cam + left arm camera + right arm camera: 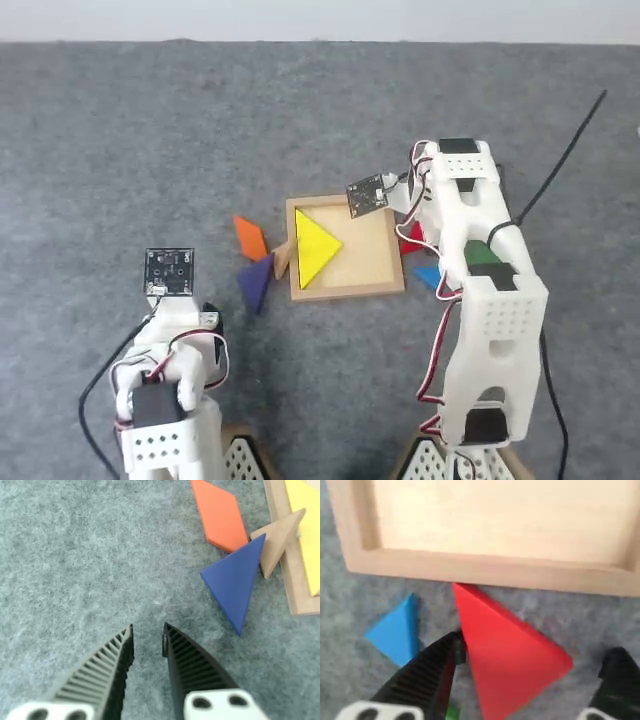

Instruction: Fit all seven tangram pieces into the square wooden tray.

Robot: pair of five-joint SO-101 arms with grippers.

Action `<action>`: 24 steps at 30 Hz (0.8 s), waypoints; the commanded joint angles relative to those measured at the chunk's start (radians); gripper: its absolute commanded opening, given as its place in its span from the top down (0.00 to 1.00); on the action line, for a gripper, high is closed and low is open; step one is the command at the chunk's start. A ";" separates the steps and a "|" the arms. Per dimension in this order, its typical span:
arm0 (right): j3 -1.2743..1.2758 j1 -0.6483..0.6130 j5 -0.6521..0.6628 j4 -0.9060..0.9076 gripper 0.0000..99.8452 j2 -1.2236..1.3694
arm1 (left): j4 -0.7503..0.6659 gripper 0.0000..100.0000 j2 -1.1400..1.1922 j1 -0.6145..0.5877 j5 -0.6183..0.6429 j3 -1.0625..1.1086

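The square wooden tray (pixel 345 285) lies mid-table with a yellow triangle (pixel 315 248) in its left half. Left of it lie an orange parallelogram (pixel 220 512), a dark blue triangle (pixel 235 582) and a plain wooden triangle (pixel 280 537) that leans on the tray's edge. My left gripper (pixel 147 629) hovers over bare carpet short of these, slightly open and holding nothing. A red triangle (pixel 507 652) lies just outside the tray wall (pixel 485 570). My right gripper (pixel 530 652) is open and straddles it, one finger (pixel 432 667) against its edge. A light blue triangle (pixel 397 630) lies beside it.
Grey carpet (pixel 150 140) covers the table, with free room at the back and far left. A sliver of green (pixel 451 712) shows under the right gripper's finger. A black cable (pixel 565 160) runs off behind the right arm.
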 commanded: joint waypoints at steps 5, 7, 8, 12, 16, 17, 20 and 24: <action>-0.026 0.033 0.014 -0.058 0.59 0.050 | 0.003 0.91 -0.020 -0.006 -0.002 -0.013; -0.026 0.033 0.014 -0.058 0.59 0.050 | 0.003 0.91 -0.020 -0.006 -0.002 -0.013; -0.026 0.036 0.014 -0.058 0.60 0.050 | 0.003 0.91 -0.020 -0.006 -0.002 -0.013; -0.028 0.047 0.014 -0.058 0.68 0.048 | 0.003 0.91 -0.020 -0.006 -0.002 -0.013; -0.028 0.041 0.018 -0.056 0.78 0.054 | 0.003 0.91 -0.020 -0.006 -0.002 -0.013; -0.028 0.041 0.018 -0.054 0.78 0.053 | 0.003 0.91 -0.020 -0.006 -0.002 -0.013; -0.029 0.041 0.012 -0.048 0.78 0.048 | 0.003 0.91 -0.020 -0.006 -0.002 -0.013; -0.084 0.048 -0.078 -0.047 0.78 0.048 | 0.003 0.91 -0.020 -0.006 -0.002 -0.013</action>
